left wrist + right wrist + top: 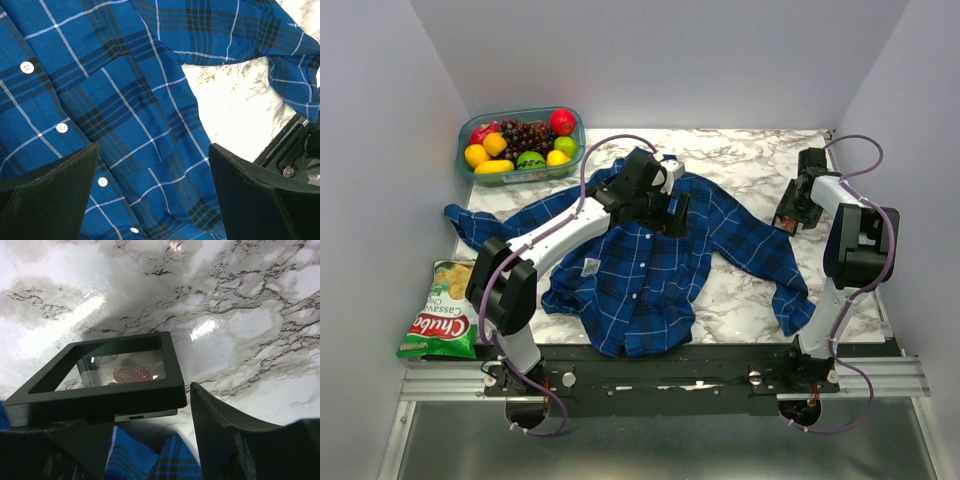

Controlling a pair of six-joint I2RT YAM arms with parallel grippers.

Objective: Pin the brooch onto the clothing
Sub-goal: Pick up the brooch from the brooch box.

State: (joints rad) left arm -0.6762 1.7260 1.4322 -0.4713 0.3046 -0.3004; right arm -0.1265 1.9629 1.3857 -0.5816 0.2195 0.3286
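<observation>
The left gripper's (155, 200) fingers (50, 195) are spread wide with nothing between them. They hang over the shirt's (125, 100) front, just beside its row of white buttons (61, 128). The shirt lies flat on the marble table (235, 110), collar to the far side and sleeves out to both sides.

The right gripper's (145, 415) fingers (230, 440) stand partly apart at a black case (100, 395). The case overlaps the left finger, and the right fingertip is just beside its corner. I cannot tell whether they press it. The brooch (132, 374) sits inside the case behind the clear window, well apart from the shirt's chest. A sleeve (135, 455) lies under this gripper, with bare marble beyond.

Far left on the table stands a fruit bin (520, 145); a chip bag (442, 312) lies at the near left edge.
</observation>
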